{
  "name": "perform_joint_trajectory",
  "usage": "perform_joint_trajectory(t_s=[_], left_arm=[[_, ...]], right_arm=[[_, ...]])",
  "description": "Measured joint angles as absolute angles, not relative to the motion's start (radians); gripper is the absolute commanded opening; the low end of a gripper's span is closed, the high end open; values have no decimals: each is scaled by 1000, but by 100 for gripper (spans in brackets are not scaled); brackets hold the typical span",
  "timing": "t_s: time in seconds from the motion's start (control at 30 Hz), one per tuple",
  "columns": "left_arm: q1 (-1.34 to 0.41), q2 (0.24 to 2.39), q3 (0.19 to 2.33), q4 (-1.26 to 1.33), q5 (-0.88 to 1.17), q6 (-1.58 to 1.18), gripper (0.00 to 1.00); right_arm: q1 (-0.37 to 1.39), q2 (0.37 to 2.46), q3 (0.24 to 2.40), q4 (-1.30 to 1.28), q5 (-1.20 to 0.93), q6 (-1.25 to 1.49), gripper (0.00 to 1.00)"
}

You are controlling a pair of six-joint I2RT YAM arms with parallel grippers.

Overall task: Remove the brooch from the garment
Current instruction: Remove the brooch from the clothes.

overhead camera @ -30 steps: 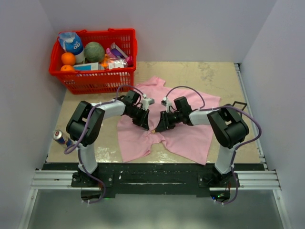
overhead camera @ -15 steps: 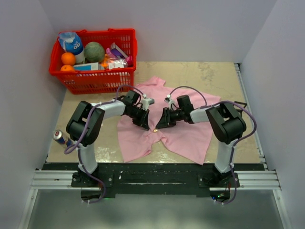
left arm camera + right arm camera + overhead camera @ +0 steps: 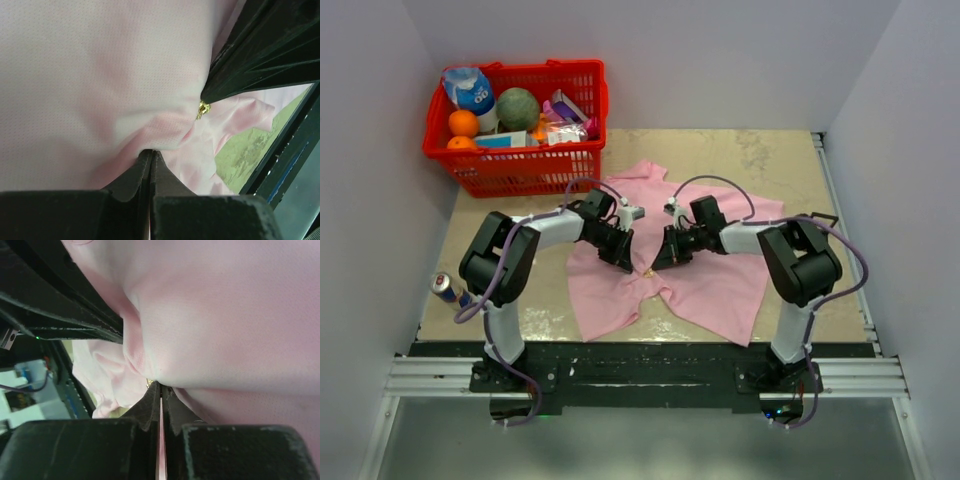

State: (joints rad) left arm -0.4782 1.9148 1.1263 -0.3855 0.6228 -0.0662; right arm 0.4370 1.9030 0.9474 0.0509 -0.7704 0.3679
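- Pink cloth: the shirt (image 3: 720, 290) lies spread on the table (image 3: 770, 160), gathered into folds at its middle where both arms meet.
- Task status: not complete. The brooch (image 3: 202, 109) is on the shirt, a small gold speck at the bunched middle of the cloth.
- Done so far, judging from the layout: both arms are in position at the brooch and both have a grip.
- Left to do: draw the brooch free of the cloth and lift it clear.
- Left gripper (image 3: 150, 152): clenched on a raised fold of shirt just beside the brooch, bracing the cloth.
- Right gripper (image 3: 160, 387): clenched, its tips meeting at the brooch. It appears to pinch the brooch, though cloth may be caught as well.
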Motion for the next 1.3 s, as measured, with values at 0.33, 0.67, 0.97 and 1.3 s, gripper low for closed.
perform_joint_trajectory(t_s=[0.33, 0.67, 0.97, 1.3], left_arm=[[-478, 1848, 1127, -445, 563, 2, 2], [-509, 1504, 1018, -359, 514, 121, 6], [-680, 1505, 945, -217, 431, 229, 7], [-697, 1513, 865, -152, 416, 255, 30]], right_arm=[[439, 1807, 1066, -118, -671, 203, 0], [431, 1913, 1121, -218, -750, 200, 0], [413, 1955, 1216, -371, -851, 205, 0], [390, 1955, 1138, -369, -946, 320, 0]])
